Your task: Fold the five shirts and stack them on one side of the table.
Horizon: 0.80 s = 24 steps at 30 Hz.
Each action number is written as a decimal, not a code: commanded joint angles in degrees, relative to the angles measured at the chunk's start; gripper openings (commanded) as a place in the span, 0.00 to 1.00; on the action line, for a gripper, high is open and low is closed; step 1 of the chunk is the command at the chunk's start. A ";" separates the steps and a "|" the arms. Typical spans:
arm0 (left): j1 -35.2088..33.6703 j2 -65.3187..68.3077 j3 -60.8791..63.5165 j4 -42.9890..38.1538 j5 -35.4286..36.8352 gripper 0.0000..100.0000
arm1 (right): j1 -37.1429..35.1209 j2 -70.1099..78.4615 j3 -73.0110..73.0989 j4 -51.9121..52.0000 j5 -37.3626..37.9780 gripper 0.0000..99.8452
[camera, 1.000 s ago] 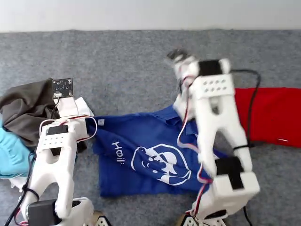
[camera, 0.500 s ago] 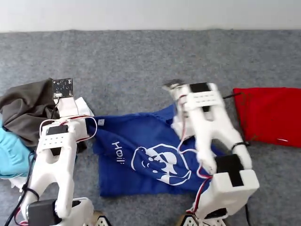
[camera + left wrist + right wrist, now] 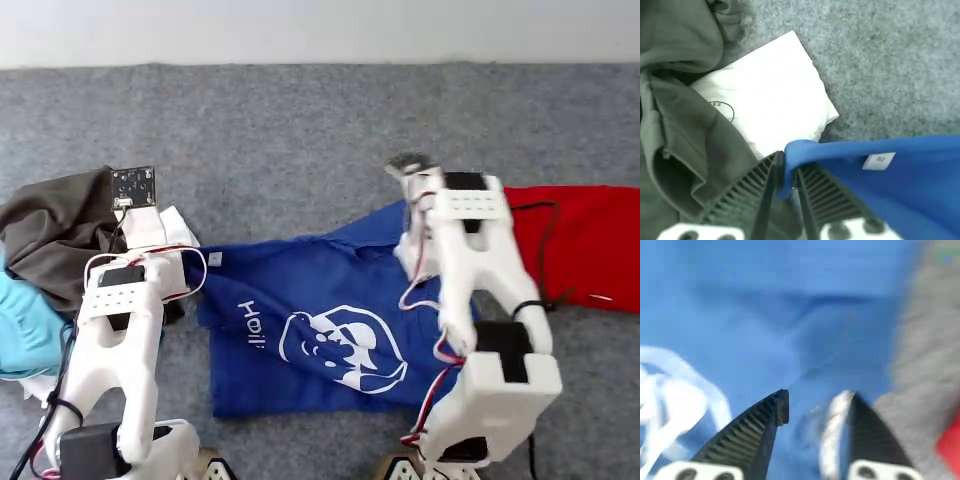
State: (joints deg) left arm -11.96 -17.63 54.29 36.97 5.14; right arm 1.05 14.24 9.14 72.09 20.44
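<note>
A blue shirt (image 3: 300, 330) with a white print lies spread across the middle of the table. My left gripper (image 3: 786, 175) is shut on the blue shirt's (image 3: 900, 175) folded edge near its collar label, at the shirt's left corner. The right arm (image 3: 470, 250) stands over the shirt's right part. Its gripper (image 3: 812, 410) is open just above the blue cloth (image 3: 765, 315), with nothing clamped between the fingers. A red shirt (image 3: 585, 245) lies at the right edge. At the left lie a grey shirt (image 3: 50, 225), a white one (image 3: 175, 225) and a teal one (image 3: 25, 320).
The grey shirt (image 3: 675, 75) is crumpled and overlaps the folded white shirt (image 3: 770, 105) right beside my left gripper. Bare grey table (image 3: 300, 130) stretches along the back. A strip of red cloth (image 3: 950, 450) shows close to the right gripper.
The right arm swung in from the back, dropped low over the blue shirt and shifted right. The shirt's upper right corner now reaches further right. The left arm kept still.
</note>
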 commanded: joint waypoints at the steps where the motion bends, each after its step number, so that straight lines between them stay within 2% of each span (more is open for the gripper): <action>1: 0.35 0.00 -1.89 -0.09 -0.44 0.01 | 5.23 0.75 -3.87 -10.15 0.18 0.12; 5: 0.35 0.00 -1.89 -0.09 -0.44 0.01 | 2.68 -0.40 -8.18 -4.53 0.18 0.21; 9: 0.35 0.00 -1.89 -0.09 -0.44 0.01 | -4.18 -2.95 -13.10 8.84 0.26 0.20; 11: 0.35 0.00 -1.89 0.00 -0.44 0.01 | -8.40 -3.56 -14.59 13.85 0.26 0.13; 13: 0.35 0.00 -1.89 0.00 -0.44 0.01 | -12.00 -3.56 -15.12 15.25 0.09 0.01; 14: 0.35 0.00 -1.89 0.00 -0.44 0.01 | -13.58 -3.47 -15.03 15.08 -0.26 0.01; 16: 0.35 0.00 -1.89 0.00 -0.44 0.01 | -16.31 -3.21 -15.03 13.58 -2.55 0.05; 18: 0.35 0.00 -1.89 0.00 -0.44 0.01 | -18.07 -1.45 -15.03 10.68 -4.31 0.03; 20: 0.35 0.00 -1.89 0.00 -0.44 0.01 | -18.59 2.15 -15.03 6.37 -4.66 0.00; 24: 0.35 0.00 -1.89 -0.09 -0.44 0.01 | -17.71 12.88 -18.73 -4.79 -5.01 0.01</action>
State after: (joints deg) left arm -11.96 -17.63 54.29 36.97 5.14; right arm -16.97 22.42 -4.75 74.46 16.40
